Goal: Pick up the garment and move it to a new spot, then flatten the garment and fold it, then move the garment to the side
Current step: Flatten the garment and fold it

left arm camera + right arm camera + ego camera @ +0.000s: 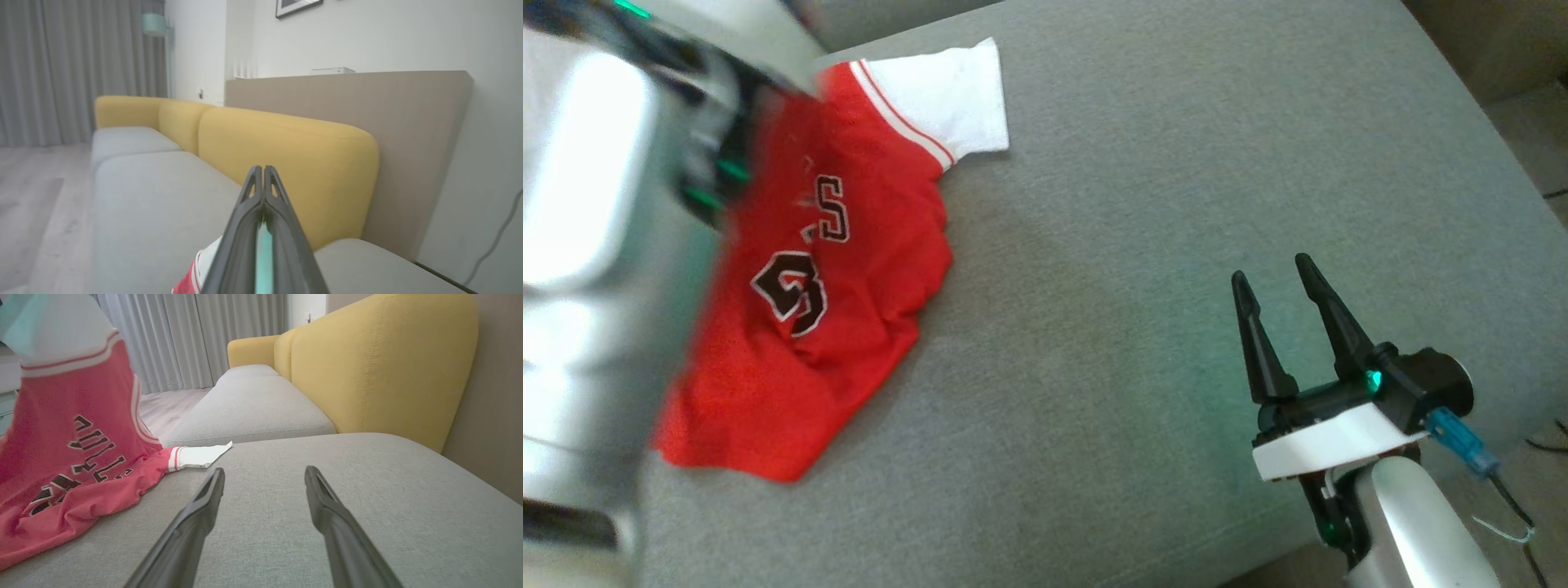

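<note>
The garment (825, 269) is a red mesh jersey with black-and-white lettering and a white sleeve with striped trim. Its lower part lies crumpled on the grey sofa seat (1143, 204). In the right wrist view the garment (73, 437) rises steeply to the upper left, one sleeve still flat on the cushion. My left gripper (263, 169) is shut, and a red-and-white edge of the garment (192, 277) hangs beside the base of its fingers. My blurred left arm (596, 245) covers the jersey's left side. Far right of the cloth, my right gripper (1270, 269) (263, 473) hovers open and holds nothing.
Yellow backrests (380, 363) run along the far side of the grey cushions, with a beige panel (408, 134) behind. The seat's right edge drops to the floor (1535, 139). A thin cable (1511, 506) trails by my right wrist. Curtains (196, 335) hang beyond the sofa.
</note>
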